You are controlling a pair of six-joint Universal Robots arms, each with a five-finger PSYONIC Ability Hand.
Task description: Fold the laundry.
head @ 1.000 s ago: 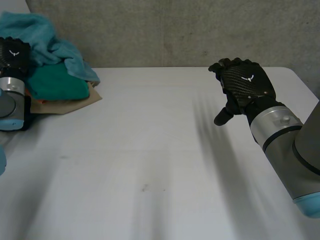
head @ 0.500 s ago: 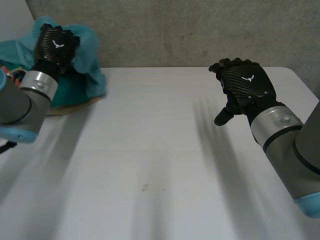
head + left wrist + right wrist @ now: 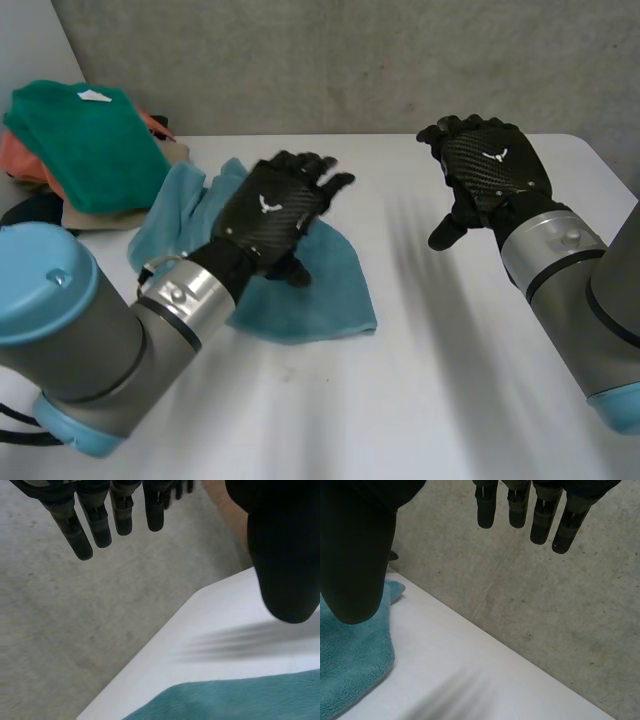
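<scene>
We've dragged the teal towel [image 3: 335, 295] onto the table [image 3: 450, 400];
left hand [image 3: 268, 215] and right hand [image 3: 490, 170] both spread, empty; we flatten next.

- The left hand [image 3: 270, 212] has come from the laundry pile [image 3: 90, 150] to the middle of the desk [image 3: 440, 400].
- The blue towel [image 3: 330, 290] now lies there, under it.

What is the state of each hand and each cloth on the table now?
Left hand: open, over the blue towel, holding nothing.
Right hand: open, in the air, empty.
Blue towel: unfolded, rumpled, lying on the table.
Green cloth: looks folded, on top of the pile.
</scene>
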